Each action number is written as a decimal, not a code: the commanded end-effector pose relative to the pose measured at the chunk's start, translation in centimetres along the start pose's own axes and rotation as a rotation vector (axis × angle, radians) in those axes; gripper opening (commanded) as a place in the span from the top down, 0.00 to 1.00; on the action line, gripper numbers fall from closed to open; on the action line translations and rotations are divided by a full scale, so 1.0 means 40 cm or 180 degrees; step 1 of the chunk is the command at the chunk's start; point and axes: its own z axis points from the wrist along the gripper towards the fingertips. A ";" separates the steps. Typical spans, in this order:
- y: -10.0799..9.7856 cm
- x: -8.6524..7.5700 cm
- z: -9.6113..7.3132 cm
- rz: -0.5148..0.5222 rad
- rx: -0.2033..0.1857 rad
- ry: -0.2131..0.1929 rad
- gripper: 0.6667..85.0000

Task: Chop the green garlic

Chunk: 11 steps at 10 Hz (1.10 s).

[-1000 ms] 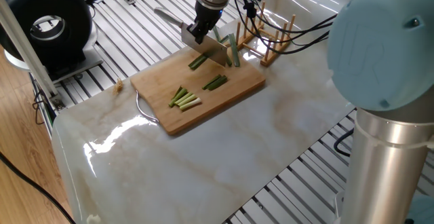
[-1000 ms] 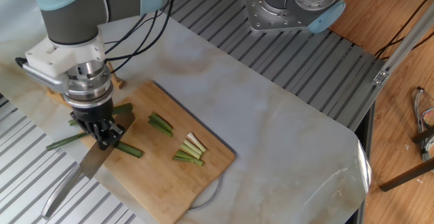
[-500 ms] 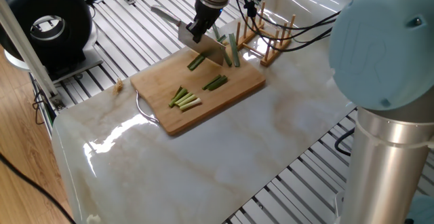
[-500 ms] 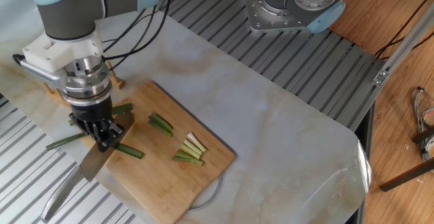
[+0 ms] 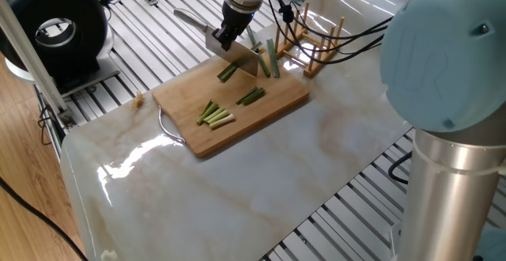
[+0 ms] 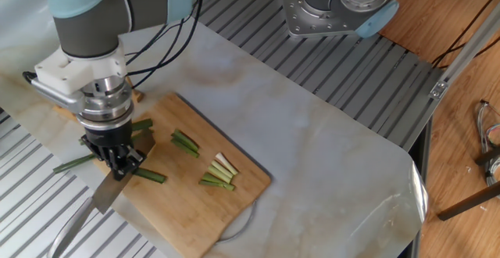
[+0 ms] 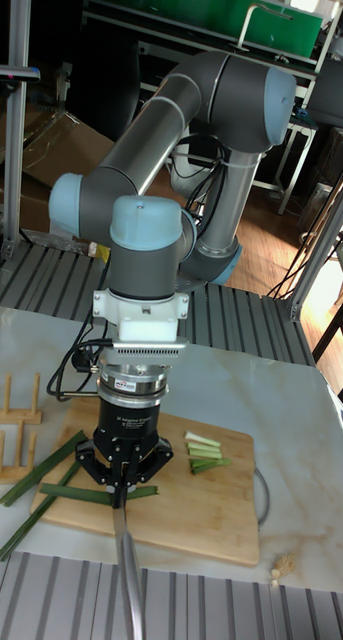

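My gripper point(image 6: 117, 163) is clenched on the knife point(image 6: 100, 194) blade; the handle runs down and away from the fingers toward the near edge of the board point(image 6: 215, 211) in the other fixed view, its end out past that edge. The blade looks clear of the wood, though I can't tell for sure from these angles.

The uncut garlic point(image 7: 41, 470) lies right under me: long dark-green stalks crossing under the gripper, roughly square to the blade, which is what I want for a chop. Their leafy ends run off the board's end toward the peg rack point(image 5: 316, 43). Stalk axis goes along the board's length; the blade cuts across it.

Cut pieces are already spread on the board:
- one short piece point(image 6: 148, 175) just beside the blade
- a pair point(image 6: 185, 142) mid-board
- a pale bundle point(image 6: 219, 172) near the far end by the handle loop

Room: the rack sits near the gripper on the leaf side, with cables hanging over it, so I have little margin there. The side toward the cut pieces is open. My guess is the next stroke is straight down onto the stalks; stepping the blade toward the rack is the risky part.
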 end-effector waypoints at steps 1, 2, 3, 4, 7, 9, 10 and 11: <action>0.004 0.016 -0.018 0.0040 -0.0019 0.0053 0.99; -0.002 0.028 -0.014 0.0054 0.0009 0.0112 0.99; -0.007 0.034 -0.009 0.0054 0.0024 0.0139 0.99; -0.010 0.043 -0.007 0.0049 0.0040 0.0182 0.99; -0.011 0.056 -0.012 0.0057 0.0023 0.0233 0.99; -0.016 0.075 -0.027 0.0052 0.0024 0.0253 0.99; -0.022 0.081 -0.031 0.0033 0.0018 0.0258 0.99; -0.025 0.087 -0.034 0.0026 0.0008 0.0256 0.99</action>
